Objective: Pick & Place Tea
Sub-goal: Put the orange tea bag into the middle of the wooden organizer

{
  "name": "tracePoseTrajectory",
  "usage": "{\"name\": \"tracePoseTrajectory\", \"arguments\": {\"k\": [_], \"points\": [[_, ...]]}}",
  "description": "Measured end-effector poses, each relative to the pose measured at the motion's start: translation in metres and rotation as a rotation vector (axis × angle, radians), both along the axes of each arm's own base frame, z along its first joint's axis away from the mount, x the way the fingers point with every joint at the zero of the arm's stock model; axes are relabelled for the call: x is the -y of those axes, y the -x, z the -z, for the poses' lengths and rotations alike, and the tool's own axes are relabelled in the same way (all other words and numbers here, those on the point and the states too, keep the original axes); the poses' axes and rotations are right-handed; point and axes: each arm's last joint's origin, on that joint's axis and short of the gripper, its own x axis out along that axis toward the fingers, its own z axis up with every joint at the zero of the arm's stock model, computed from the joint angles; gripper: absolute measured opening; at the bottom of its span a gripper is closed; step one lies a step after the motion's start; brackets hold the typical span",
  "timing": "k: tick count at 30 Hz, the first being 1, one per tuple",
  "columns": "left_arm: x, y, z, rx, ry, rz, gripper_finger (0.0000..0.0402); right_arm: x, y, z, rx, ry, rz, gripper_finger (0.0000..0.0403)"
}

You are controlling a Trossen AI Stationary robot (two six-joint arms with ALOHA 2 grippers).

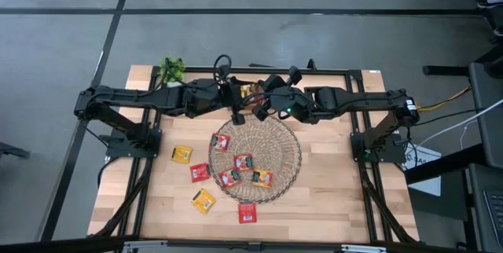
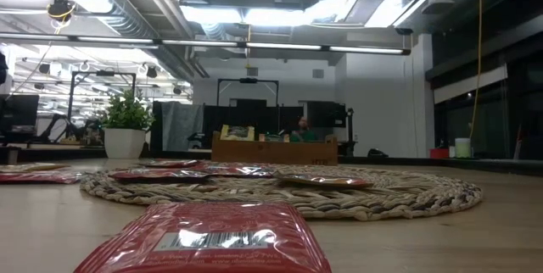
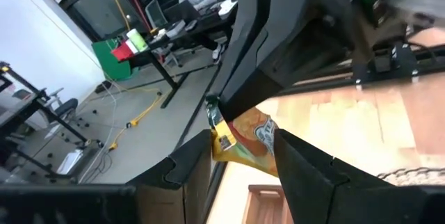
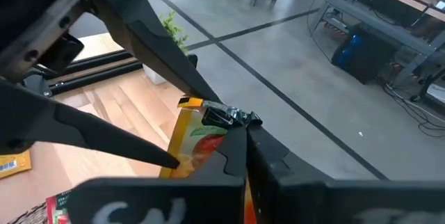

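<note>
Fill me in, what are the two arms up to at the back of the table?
Both arms meet above the far edge of the wicker mat. The right gripper is shut on a yellow tea sachet, and the left gripper stands open around that same sachet, which looks like a handover. Four sachets lie on the mat, and four more rest on the table beside it.
</note>
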Motion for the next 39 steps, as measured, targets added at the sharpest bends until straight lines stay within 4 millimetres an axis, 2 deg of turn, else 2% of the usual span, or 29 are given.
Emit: {"name": "tracePoseTrajectory", "arguments": {"k": [20, 24, 30, 35, 39], "points": [[-0.01, 0.0, -0.005, 0.067, 0.014, -0.05, 0.015, 0.0, -0.001, -0.001, -0.004, 0.016, -0.011, 0.0002], [-0.01, 0.0, -0.005, 0.07, 0.025, -0.031, 0.0119, 0.0, -0.001, -0.001, -0.004, 0.016, -0.011, 0.0002], [-0.012, 0.0, -0.005, 0.065, 0.039, 0.02, 0.0015, 0.0, 0.0, -0.001, -0.01, 0.016, -0.012, 0.0003], [-0.013, 0.0, -0.005, 0.053, 0.02, 0.009, 0.0003, -0.001, -0.001, -0.001, -0.026, 0.02, -0.037, 0.0008], [-0.015, 0.002, -0.006, 0.044, 0.002, -0.008, 0.0003, -0.001, 0.0, -0.002, -0.051, 0.045, -0.063, 0.0039]]}}
